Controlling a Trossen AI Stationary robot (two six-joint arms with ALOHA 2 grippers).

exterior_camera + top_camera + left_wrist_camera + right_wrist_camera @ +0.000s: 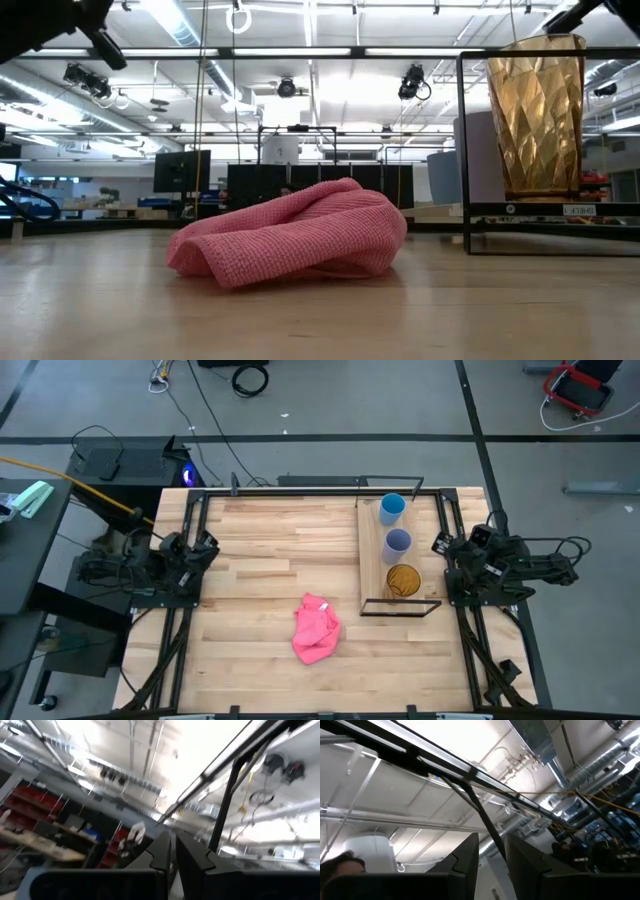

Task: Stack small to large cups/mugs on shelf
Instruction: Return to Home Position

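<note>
Three cups stand upright and apart in a row on the light wood shelf (374,555) at the table's right side: the light blue cup (392,508) farthest, the lavender cup (398,543) in the middle, the amber cup (403,580) nearest. The low view shows the amber cup (535,115) resting by its base on the shelf (560,210). My left gripper (207,548) moves at the table's left edge, shut and empty. My right gripper (441,546) moves just right of the shelf, part open with a narrow gap, and empty. Both wrist views point up at the ceiling.
A crumpled pink cloth (316,628) lies on the tabletop near the front middle, left of the shelf's near end; it also shows in the low view (295,240). The shelf's thin black frame (400,607) rises at its near end. Bare wood lies between the cloth and my left arm.
</note>
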